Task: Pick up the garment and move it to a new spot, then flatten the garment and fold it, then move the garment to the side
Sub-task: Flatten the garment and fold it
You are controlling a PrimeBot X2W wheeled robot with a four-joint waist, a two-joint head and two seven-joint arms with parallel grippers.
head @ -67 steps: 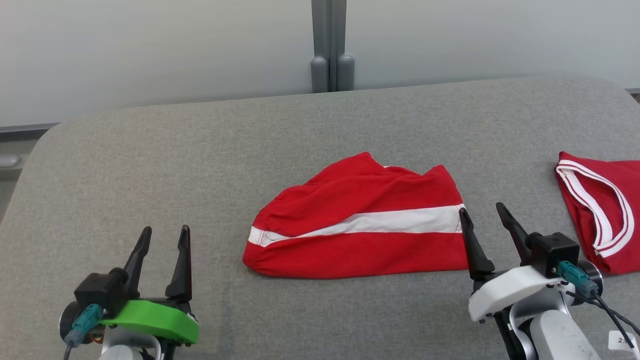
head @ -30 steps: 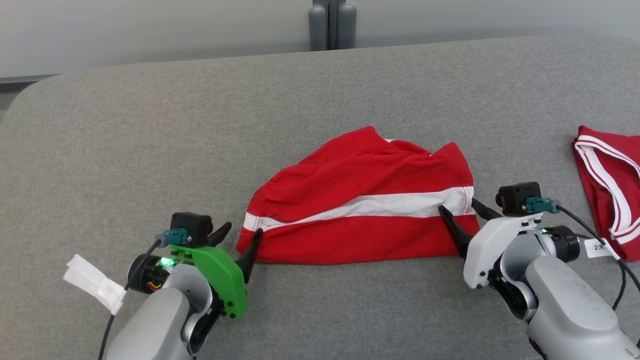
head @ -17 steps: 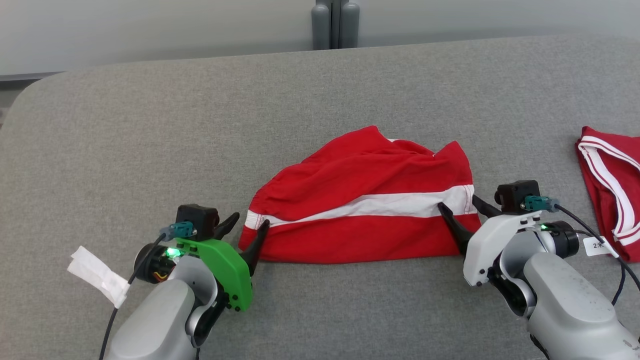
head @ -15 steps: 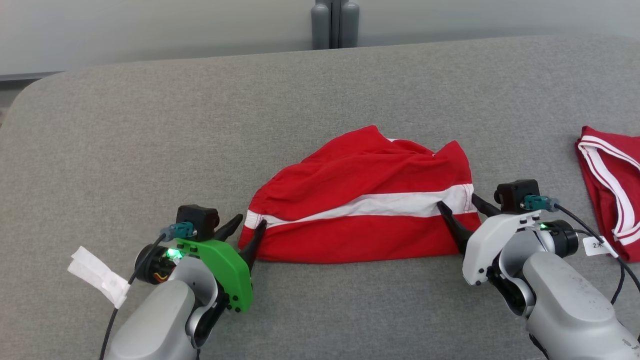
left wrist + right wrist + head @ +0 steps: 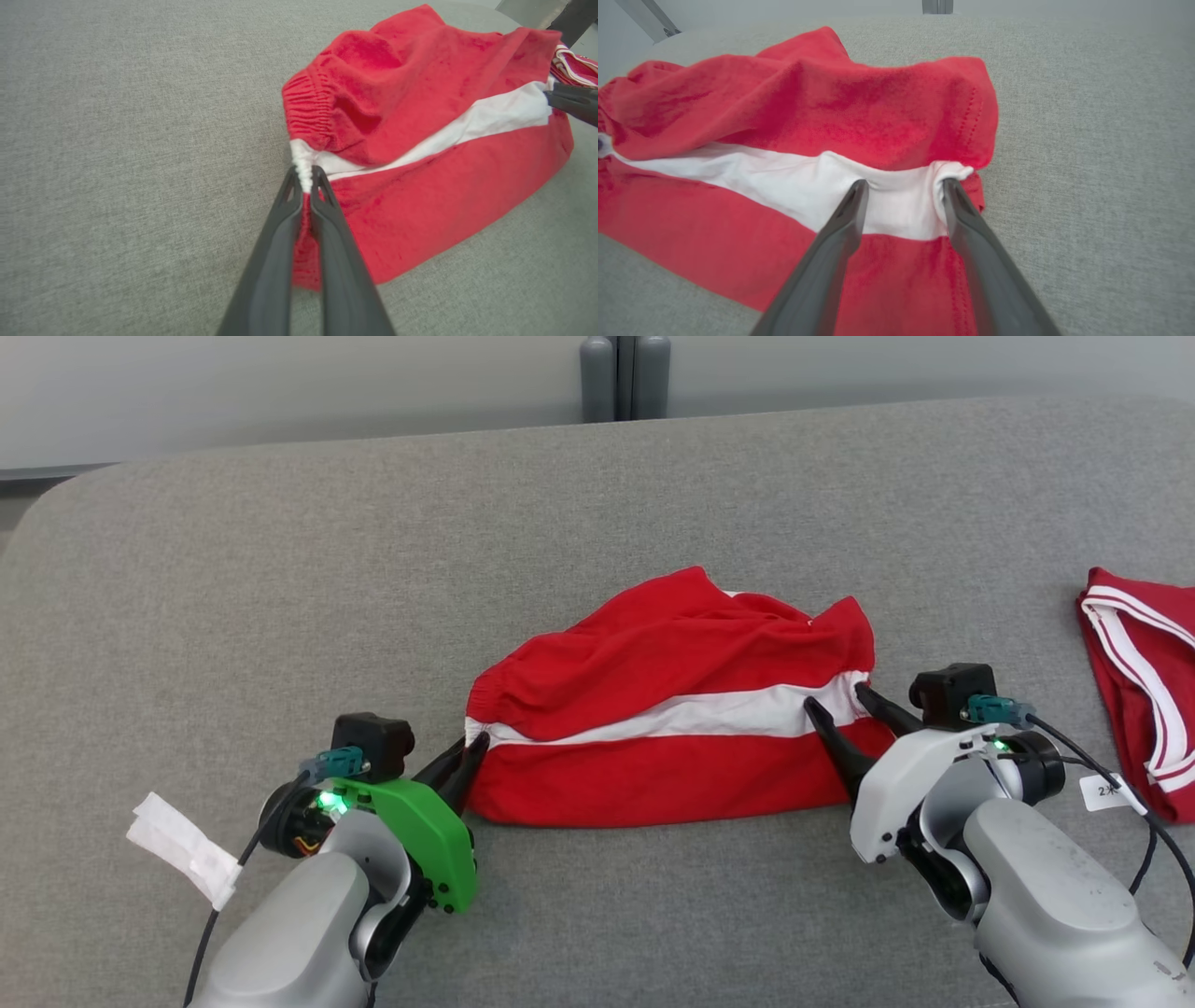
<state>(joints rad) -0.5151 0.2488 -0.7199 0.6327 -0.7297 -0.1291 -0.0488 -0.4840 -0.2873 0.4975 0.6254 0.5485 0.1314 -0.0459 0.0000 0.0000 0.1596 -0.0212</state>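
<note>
The garment [image 5: 672, 747] is a pair of red shorts with a white side stripe, lying folded lengthwise on the grey padded table [image 5: 280, 569]. My left gripper [image 5: 471, 745] is shut on the elastic waistband at the stripe's left end, and the left wrist view shows the white edge pinched between its tips [image 5: 304, 175]. My right gripper [image 5: 836, 696] straddles the hem at the stripe's right end. In the right wrist view its fingers [image 5: 906, 184] stand apart, with white cloth [image 5: 896, 205] bunched between them.
A second red garment with white trim [image 5: 1144, 691] lies at the table's right edge, beside a white tag [image 5: 1106, 791] on my right arm's cable. A grey post [image 5: 611, 373] stands behind the table. Bare grey padding extends left and far of the shorts.
My left gripper has shut on the waistband end, which has drawn in a little. The right gripper's fingers have narrowed and pushed into the hem, bunching the white stripe.
</note>
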